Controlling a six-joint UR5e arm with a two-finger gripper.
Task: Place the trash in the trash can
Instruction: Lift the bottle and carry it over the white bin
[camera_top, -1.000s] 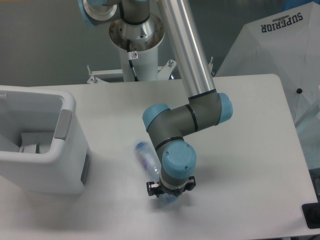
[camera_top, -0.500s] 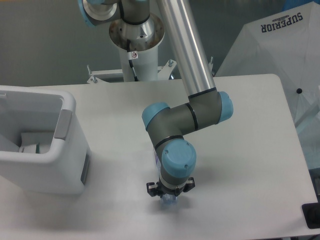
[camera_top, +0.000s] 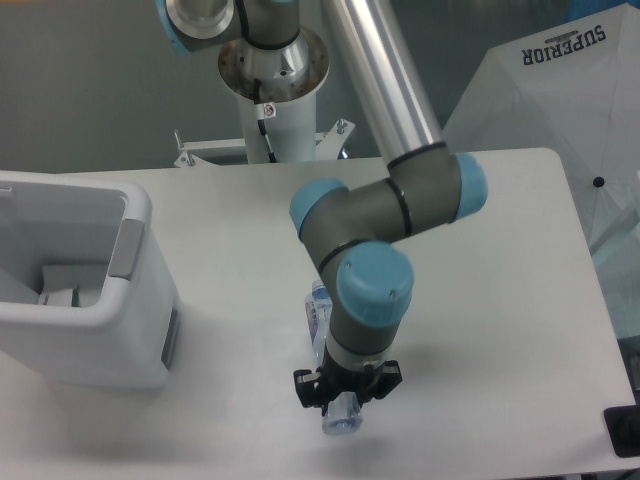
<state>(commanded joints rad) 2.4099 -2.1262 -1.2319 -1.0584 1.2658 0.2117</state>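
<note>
The trash I can see is a clear plastic bottle (camera_top: 318, 312) with a blue-and-red label. It runs under the arm's wrist, and its clear end (camera_top: 341, 420) sticks out below. My gripper (camera_top: 345, 392) is shut on the bottle near the table's front middle, and its black fingers show below the wrist. The trash can (camera_top: 132, 212), a big white bin with a grey panel (camera_top: 124, 249) at its rim, stands at the left, well apart from the gripper. A pale item (camera_top: 62, 292) lies inside it; I cannot tell what it is.
The robot's white pedestal (camera_top: 272, 110) rises at the back of the table (camera_top: 500, 300). A white canopy printed SUPERIOR (camera_top: 560, 90) stands beyond the right edge. A black object (camera_top: 622, 432) sits at the front right corner.
The bottle swung from a leftward tilt to a line under the wrist. The wrist has since risen toward the camera with the bottle in its grip.
</note>
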